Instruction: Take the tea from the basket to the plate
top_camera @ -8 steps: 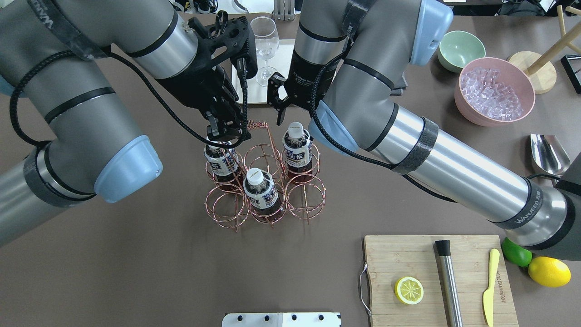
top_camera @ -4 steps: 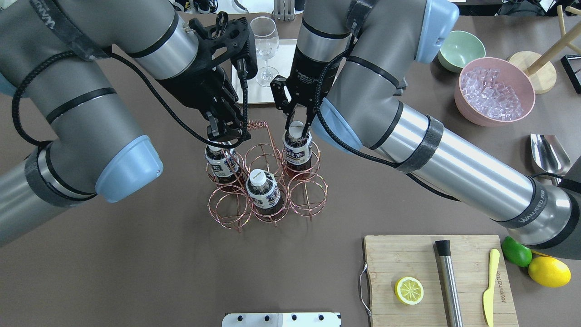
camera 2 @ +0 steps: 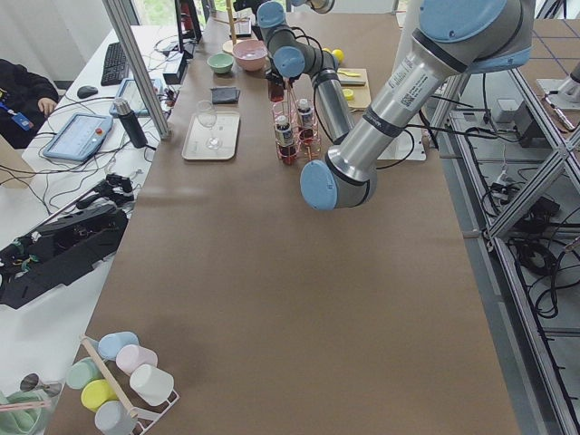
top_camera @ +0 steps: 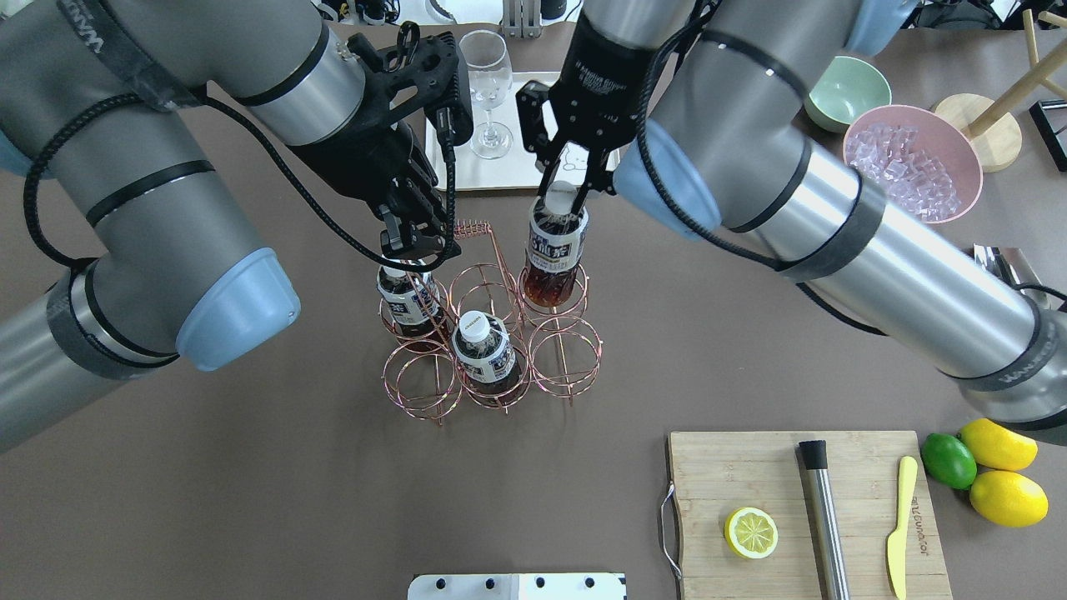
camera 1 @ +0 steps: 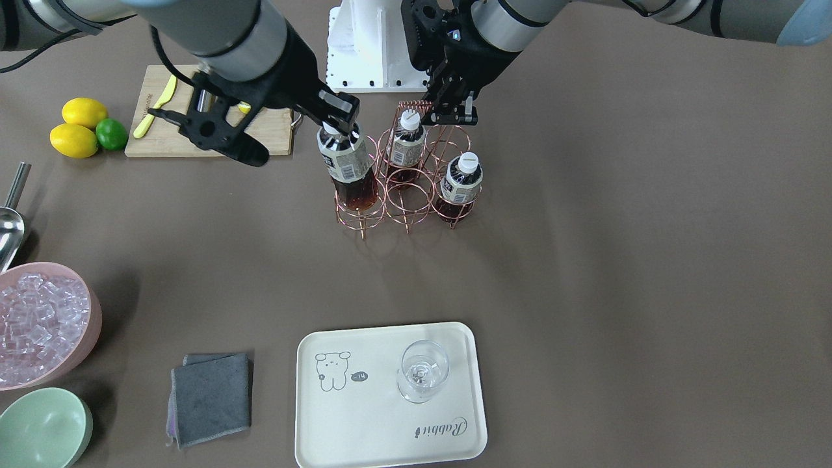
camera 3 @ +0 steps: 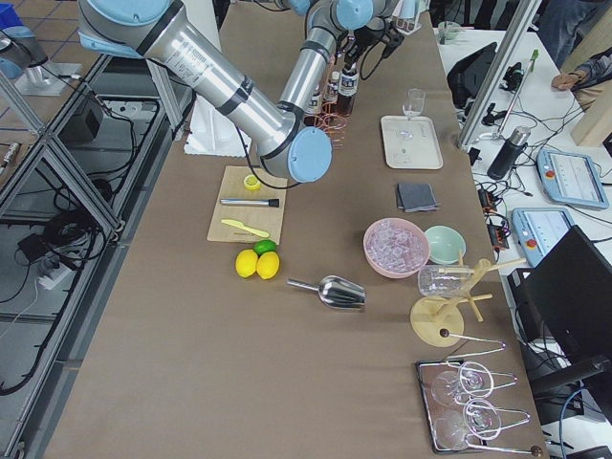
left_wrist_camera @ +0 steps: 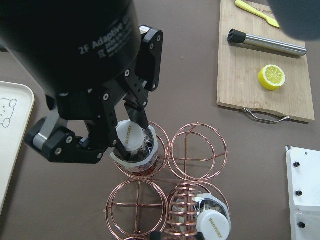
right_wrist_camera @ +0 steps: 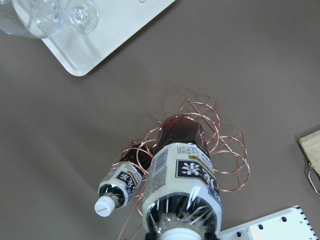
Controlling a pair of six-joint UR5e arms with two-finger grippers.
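My right gripper (top_camera: 567,193) is shut on the white cap of one tea (top_camera: 556,250) bottle. The bottle hangs tilted, its base at the top ring of the basket's (top_camera: 567,367) far right cell. The front view shows that gripper (camera 1: 338,127), the tea (camera 1: 348,169) and the copper basket (camera 1: 406,218). Two more bottles stand in other cells. My left gripper (top_camera: 408,244) is shut at the basket's handle wire beside the coil, seen again as the left gripper (camera 1: 450,117). The cream plate (camera 1: 364,416) lies beyond the basket.
A wine glass (camera 1: 422,370) stands on the plate. A grey cloth (camera 1: 211,396), a pink bowl of ice (camera 1: 39,325) and a green bowl (camera 1: 42,429) lie to its side. A cutting board (top_camera: 800,508) with a lemon half, rod and knife sits near the robot.
My right gripper was open around the top of the bottle, shut on its cap and raised it partway out of its cell. The left gripper has stayed put.
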